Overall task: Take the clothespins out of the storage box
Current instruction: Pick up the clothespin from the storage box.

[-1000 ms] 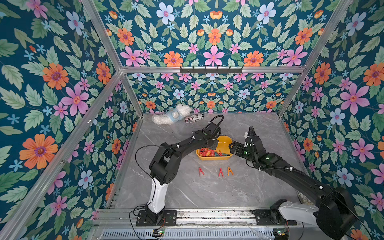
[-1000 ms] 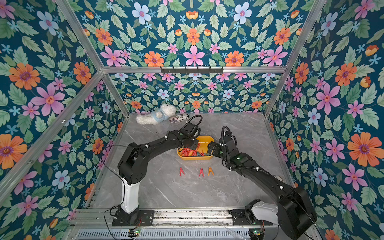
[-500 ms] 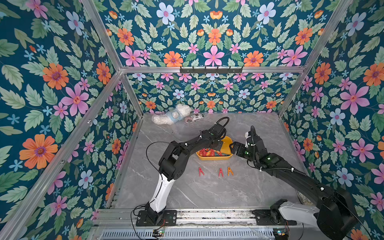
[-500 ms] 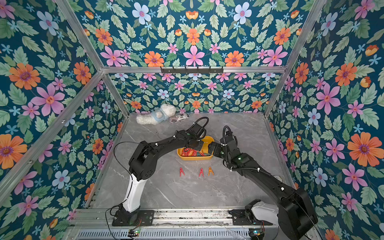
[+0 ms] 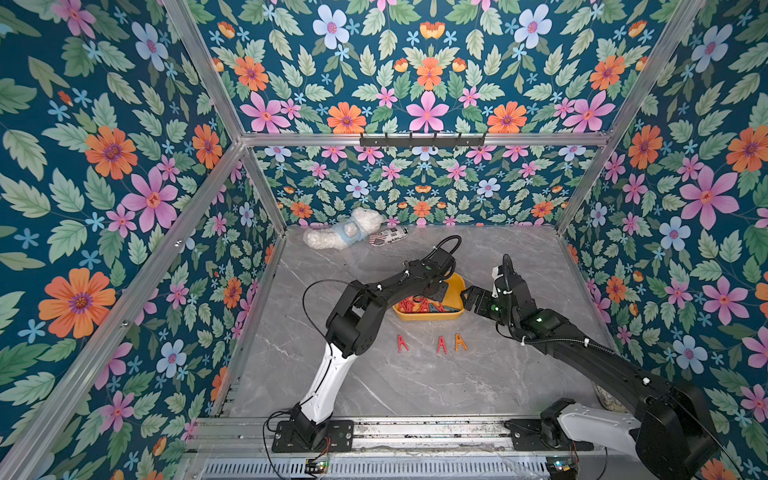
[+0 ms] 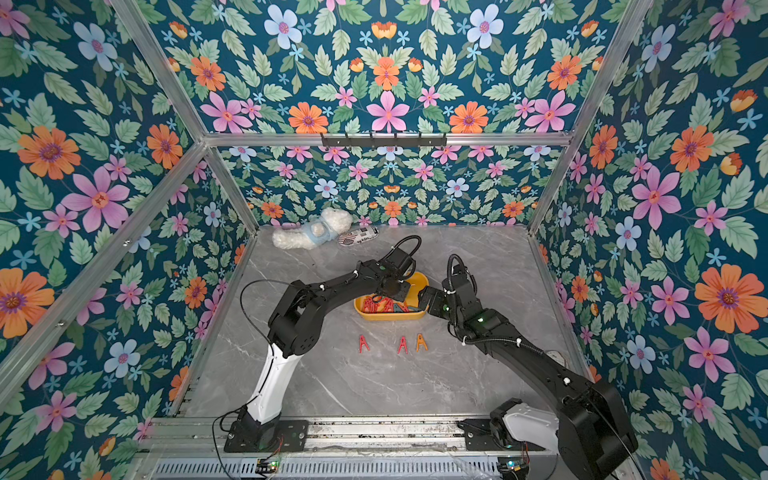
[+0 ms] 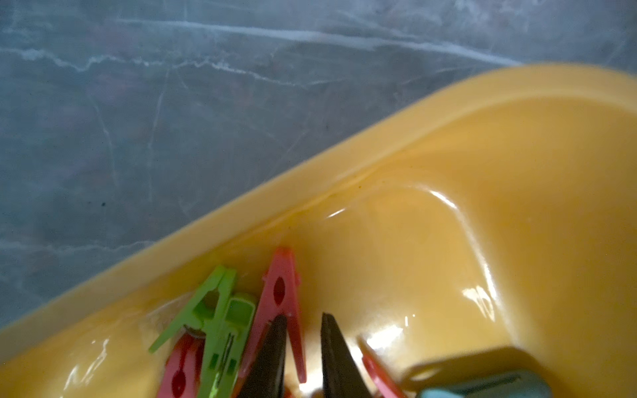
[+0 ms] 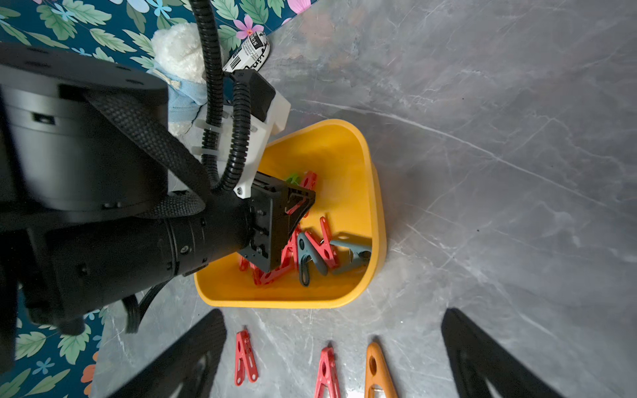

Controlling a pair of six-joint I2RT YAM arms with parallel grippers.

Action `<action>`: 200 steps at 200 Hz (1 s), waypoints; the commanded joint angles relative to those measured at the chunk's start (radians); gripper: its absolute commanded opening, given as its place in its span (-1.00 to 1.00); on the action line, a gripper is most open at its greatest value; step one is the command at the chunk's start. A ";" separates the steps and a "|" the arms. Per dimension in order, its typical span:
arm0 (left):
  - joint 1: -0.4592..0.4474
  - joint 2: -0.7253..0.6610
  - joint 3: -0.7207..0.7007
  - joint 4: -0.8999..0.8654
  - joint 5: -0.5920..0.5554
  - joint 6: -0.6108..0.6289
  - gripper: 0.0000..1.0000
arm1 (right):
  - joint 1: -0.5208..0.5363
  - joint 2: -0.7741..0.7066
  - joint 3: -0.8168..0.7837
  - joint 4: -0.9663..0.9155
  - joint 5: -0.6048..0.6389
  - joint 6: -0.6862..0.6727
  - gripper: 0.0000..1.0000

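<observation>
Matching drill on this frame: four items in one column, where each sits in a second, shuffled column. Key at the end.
Items
1. left pincer
2. right pincer
3. orange clothespin
4. white plush toy

Places
a. against the back wall
b. down inside the yellow storage box
c. flat on the table, in front of the box
d. just outside the box at its side, jaws wide open

Pairs: 1-b, 2-d, 3-c, 4-a
</observation>
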 commanded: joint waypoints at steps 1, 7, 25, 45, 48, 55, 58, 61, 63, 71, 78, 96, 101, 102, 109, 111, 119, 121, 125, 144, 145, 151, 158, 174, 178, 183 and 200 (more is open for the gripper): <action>-0.004 0.014 0.011 -0.056 -0.003 0.001 -0.57 | -0.001 -0.003 -0.002 0.014 0.006 0.017 0.99; -0.008 0.016 0.013 -0.058 -0.003 0.001 -0.60 | -0.002 -0.002 -0.002 0.016 0.006 0.016 0.99; -0.016 0.019 0.018 -0.068 -0.012 -0.003 -0.63 | -0.003 -0.002 -0.003 0.018 0.005 0.019 0.99; -0.026 0.011 0.009 -0.075 -0.037 -0.012 -0.61 | -0.003 -0.005 -0.004 0.018 0.003 0.020 0.99; -0.028 0.008 0.006 -0.075 -0.039 -0.013 -0.60 | -0.003 -0.005 -0.005 0.017 0.003 0.020 0.99; -0.031 0.000 0.000 -0.075 -0.046 -0.015 -0.60 | -0.003 -0.006 -0.006 0.019 0.003 0.021 0.99; -0.030 -0.003 -0.002 -0.075 -0.047 -0.016 -0.60 | -0.002 -0.006 -0.007 0.020 0.002 0.021 0.99; -0.032 -0.006 -0.003 -0.075 -0.049 -0.016 -0.60 | -0.003 -0.006 -0.008 0.020 0.002 0.021 0.99; -0.032 -0.009 -0.006 -0.075 -0.048 -0.018 -0.61 | -0.002 -0.005 -0.008 0.021 0.002 0.022 0.99; -0.033 -0.014 -0.010 -0.071 -0.049 -0.021 -0.61 | -0.003 -0.006 -0.009 0.023 -0.001 0.023 0.99; -0.034 -0.016 -0.011 -0.068 -0.052 -0.022 -0.62 | -0.002 -0.005 -0.011 0.025 -0.002 0.025 0.99; -0.034 -0.009 -0.008 -0.063 -0.069 -0.025 -0.72 | -0.003 -0.005 -0.011 0.030 -0.007 0.028 0.99; -0.034 -0.008 -0.007 -0.063 -0.074 -0.026 -0.74 | -0.003 -0.006 -0.011 0.030 -0.008 0.028 0.99; -0.034 -0.008 -0.007 -0.063 -0.074 -0.026 -0.74 | -0.003 -0.006 -0.012 0.030 -0.008 0.028 0.99; -0.034 -0.008 -0.007 -0.061 -0.078 -0.028 -0.80 | -0.002 -0.008 -0.011 0.030 -0.008 0.027 0.99; -0.034 -0.008 -0.008 -0.060 -0.079 -0.028 -0.82 | -0.003 -0.008 -0.012 0.030 -0.008 0.028 0.99; -0.034 -0.011 -0.007 -0.058 -0.081 -0.029 -0.91 | -0.003 -0.011 -0.013 0.031 -0.008 0.030 0.99; -0.034 -0.011 -0.008 -0.058 -0.081 -0.030 -0.92 | -0.002 -0.013 -0.013 0.030 -0.008 0.030 0.99; -0.034 -0.014 -0.005 -0.057 -0.082 -0.029 -0.94 | -0.002 -0.014 -0.014 0.030 -0.008 0.031 0.99; -0.035 -0.031 -0.007 -0.050 -0.089 -0.033 -1.00 | -0.002 -0.025 -0.023 0.030 -0.008 0.035 0.99; -0.034 -0.031 -0.007 -0.050 -0.089 -0.034 -1.00 | -0.002 -0.025 -0.024 0.030 -0.008 0.035 0.99; -0.034 -0.039 -0.007 -0.048 -0.091 -0.035 -1.00 | -0.002 -0.028 -0.025 0.031 -0.008 0.036 0.99; -0.033 -0.048 -0.005 -0.046 -0.092 -0.037 -1.00 | -0.003 -0.033 -0.027 0.032 -0.008 0.037 0.99; -0.033 -0.069 -0.004 -0.046 -0.091 -0.046 -1.00 | -0.002 -0.037 -0.031 0.032 -0.009 0.039 0.99; -0.034 -0.075 -0.004 -0.046 -0.089 -0.046 -1.00 | -0.003 -0.039 -0.032 0.031 -0.009 0.039 0.99; -0.034 -0.081 -0.005 -0.046 -0.086 -0.049 -1.00 | -0.003 -0.039 -0.031 0.031 -0.010 0.040 0.99; -0.033 -0.106 -0.009 -0.047 -0.082 -0.063 -1.00 | -0.003 -0.045 -0.032 0.032 -0.014 0.040 0.99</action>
